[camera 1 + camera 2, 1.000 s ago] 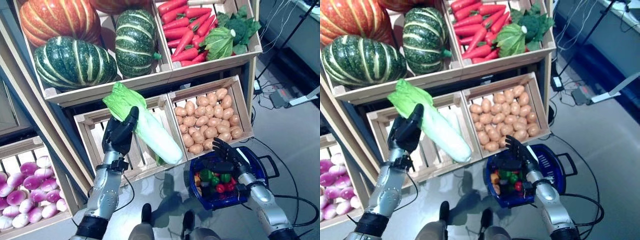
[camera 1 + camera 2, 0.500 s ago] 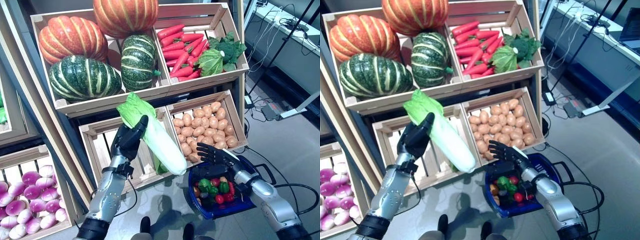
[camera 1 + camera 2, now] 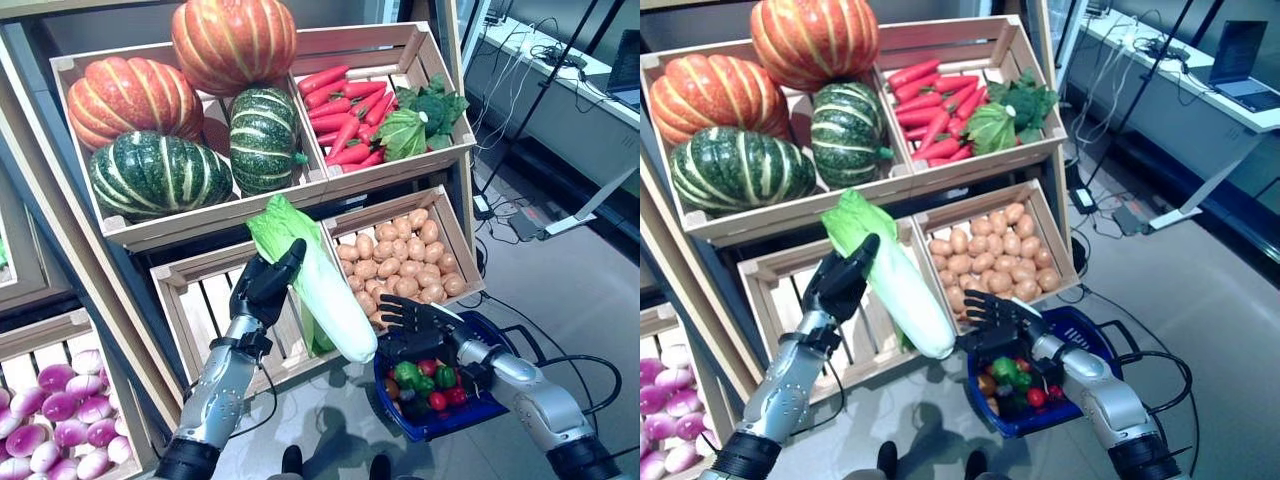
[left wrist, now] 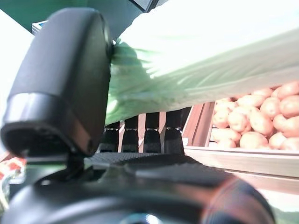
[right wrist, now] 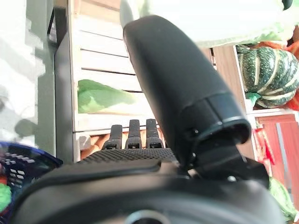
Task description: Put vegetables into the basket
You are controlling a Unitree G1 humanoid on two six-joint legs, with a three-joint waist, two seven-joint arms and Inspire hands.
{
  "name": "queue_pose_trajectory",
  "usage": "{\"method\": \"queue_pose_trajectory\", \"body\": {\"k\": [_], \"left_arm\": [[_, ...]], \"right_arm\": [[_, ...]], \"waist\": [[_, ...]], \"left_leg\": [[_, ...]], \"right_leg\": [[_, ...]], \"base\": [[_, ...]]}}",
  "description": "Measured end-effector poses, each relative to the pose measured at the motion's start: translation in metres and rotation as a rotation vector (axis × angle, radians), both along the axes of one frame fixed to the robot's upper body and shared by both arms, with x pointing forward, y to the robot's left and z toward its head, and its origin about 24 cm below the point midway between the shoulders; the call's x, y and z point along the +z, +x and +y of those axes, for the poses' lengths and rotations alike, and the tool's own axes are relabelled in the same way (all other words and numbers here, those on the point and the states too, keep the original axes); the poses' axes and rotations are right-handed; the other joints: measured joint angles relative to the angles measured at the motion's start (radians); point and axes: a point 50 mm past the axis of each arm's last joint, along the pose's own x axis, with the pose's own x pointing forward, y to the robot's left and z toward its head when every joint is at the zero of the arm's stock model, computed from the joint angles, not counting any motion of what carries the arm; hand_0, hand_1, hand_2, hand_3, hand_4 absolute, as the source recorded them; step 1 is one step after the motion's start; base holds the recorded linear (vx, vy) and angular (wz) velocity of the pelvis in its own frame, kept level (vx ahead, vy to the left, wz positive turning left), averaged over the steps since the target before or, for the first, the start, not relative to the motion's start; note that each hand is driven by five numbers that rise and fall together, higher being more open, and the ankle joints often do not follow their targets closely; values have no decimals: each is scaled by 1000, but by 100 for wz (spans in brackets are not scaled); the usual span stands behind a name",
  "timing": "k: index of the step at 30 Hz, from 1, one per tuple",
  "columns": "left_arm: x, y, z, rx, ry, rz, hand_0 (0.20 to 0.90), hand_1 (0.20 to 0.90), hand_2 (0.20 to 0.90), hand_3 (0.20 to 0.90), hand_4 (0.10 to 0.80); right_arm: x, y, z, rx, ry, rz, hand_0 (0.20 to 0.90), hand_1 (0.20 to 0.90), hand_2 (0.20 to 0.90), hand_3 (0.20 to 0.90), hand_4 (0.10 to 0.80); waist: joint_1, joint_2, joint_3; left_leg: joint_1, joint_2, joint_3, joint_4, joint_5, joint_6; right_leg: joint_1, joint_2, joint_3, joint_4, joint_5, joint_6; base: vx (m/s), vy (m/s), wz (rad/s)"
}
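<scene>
A robot stands before wooden crates of produce. Its left hand [image 3: 266, 287] is curled round the leafy upper part of a long pale green and white napa cabbage [image 3: 318, 281], thumb pressed on one side and fingers wrapped behind, as the left wrist view confirms. The cabbage hangs in the air, slanting down to the right, its white base just left of the right hand [image 3: 415, 326]. That right hand is held flat with straight, spread fingers over the far left rim of a dark blue plastic shopping basket [image 3: 505, 340], which sits on the grey floor at the right and already holds small red and green vegetables [image 3: 430, 378].

Behind the cabbage is a slatted wooden crate [image 3: 198, 297] with another cabbage lying inside it. To its right is a crate of brown potatoes [image 3: 400, 255]. Farther back sit orange and dark green striped pumpkins [image 3: 180, 120] and red carrots [image 3: 338, 105].

The step in hand appears to be carrying the cabbage across to the basket. To do it well, the left arm should swing further right until the base is over the basket's opening, lower it base first, and release only once it rests inside. The right hand should clear the rim, or steady the base, so the long cabbage does not tip out.
</scene>
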Motion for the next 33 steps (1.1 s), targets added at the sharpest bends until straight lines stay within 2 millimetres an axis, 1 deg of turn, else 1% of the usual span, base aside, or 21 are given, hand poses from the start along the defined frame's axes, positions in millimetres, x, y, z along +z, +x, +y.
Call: {"method": "queue_pose_trajectory", "body": {"k": [5,10,21,28,33], "left_arm": [[-5,0,5,-3,25,21,300,300,300,300,400],[-8,-1,7,1,31,33,300,300,300,300,400],[-9,-1,13,-16,66,35,300,300,300,300,400],[-12,-2,13,-67,78,42,300,300,300,300,400],[-13,-2,9,-124,97,37,300,300,300,300,400]], "right_arm": [[-7,-2,10,49,-5,59,900,900,900,900,800],[-15,-5,16,57,60,146,900,900,900,900,800],[-21,-13,40,155,148,317,900,900,900,900,800],[-24,-17,40,198,135,366,900,900,900,900,800],[-26,-23,40,249,142,415,900,900,900,900,800]], "waist": [[2,-2,-15],[6,-7,-35],[12,-5,-52],[17,-3,-65],[17,0,-67]], "left_leg": [[4,0,1,0,0,0],[4,0,0,0,0,1],[5,-1,-1,0,0,1],[5,-1,-1,0,0,1],[4,-1,0,0,0,1]], "right_leg": [[3,0,2,0,0,0],[4,0,2,0,0,0],[5,-1,0,0,0,0],[5,-2,0,-1,0,0],[4,-2,1,-1,0,0]], "base": [[0,0,0],[0,0,0],[0,0,0],[0,0,0],[0,0,0]]}}
